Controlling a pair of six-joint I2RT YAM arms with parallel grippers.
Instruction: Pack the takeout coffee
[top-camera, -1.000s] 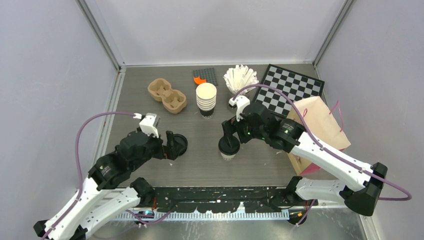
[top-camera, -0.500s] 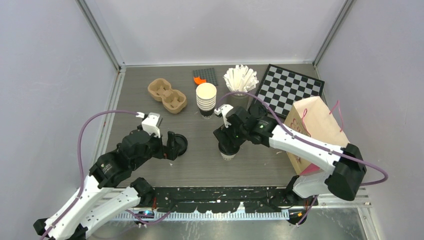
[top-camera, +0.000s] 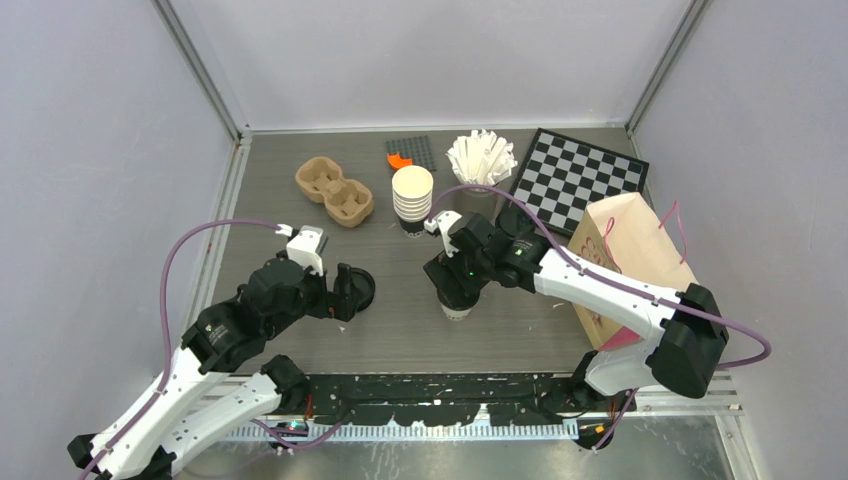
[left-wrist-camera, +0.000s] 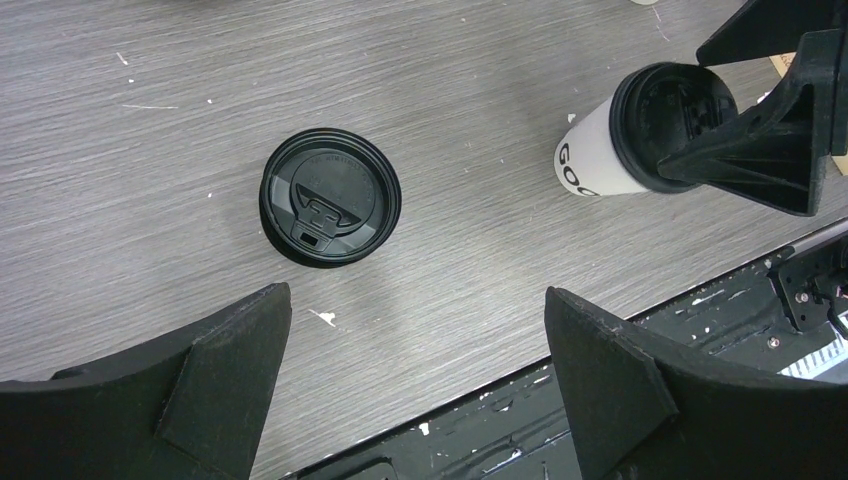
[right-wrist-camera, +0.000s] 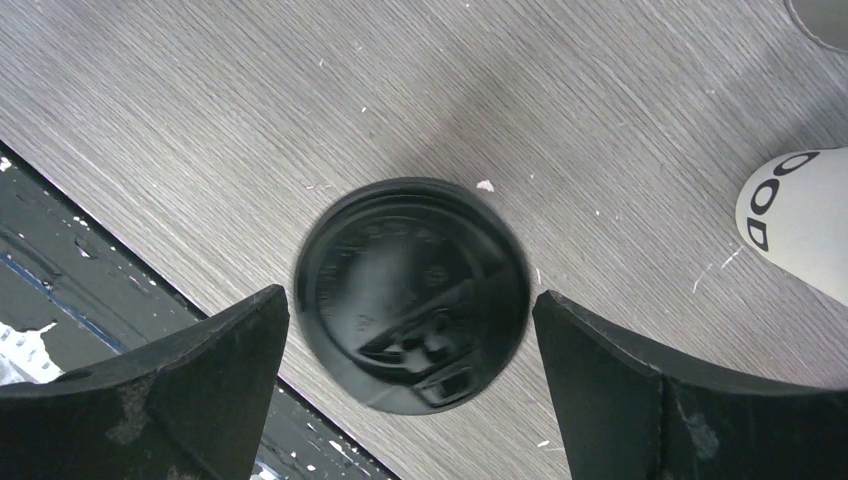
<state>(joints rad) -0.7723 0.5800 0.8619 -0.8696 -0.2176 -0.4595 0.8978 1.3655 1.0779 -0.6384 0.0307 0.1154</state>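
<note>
Top external shows nothing packed yet: a loose black lid lies on the tabletop (top-camera: 400, 330) by the wide-open left end effector (left-wrist-camera: 415, 330), a takeout coffee (top-camera: 457, 311) stands under the equally open right end effector (right-wrist-camera: 408, 315), cup carrier (top-camera: 335, 190) empty

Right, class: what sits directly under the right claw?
A takeout coffee cup, upright on the table, its black lid facing the open right claw. The lid hides whatever is inside the cup.
</note>
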